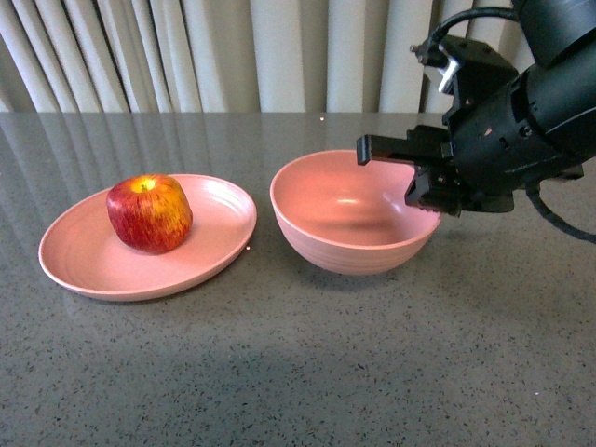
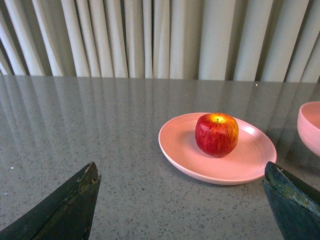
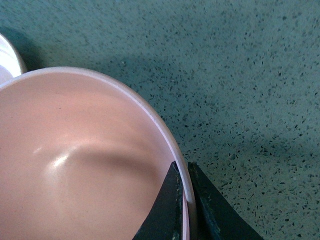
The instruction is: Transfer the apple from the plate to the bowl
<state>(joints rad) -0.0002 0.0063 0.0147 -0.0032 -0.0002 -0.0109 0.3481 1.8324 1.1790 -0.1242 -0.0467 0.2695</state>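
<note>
Left hand (image 2: 181, 169) open, empty, fingers wide apart. Apple (image 2: 216, 134) straight ahead, centre-right of frame, upright on plate (image 2: 175, 146). Right hand (image 3: 188, 210) clamped on bowl (image 1: 354, 247) rim, frame right, well apart from apple. Left arm likely better placed.

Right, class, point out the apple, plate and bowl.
apple (image 1: 149, 216), front view, red side.
plate (image 1: 86, 256), front view, bare inner surface.
bowl (image 1: 349, 261), front view, outer wall.
</note>
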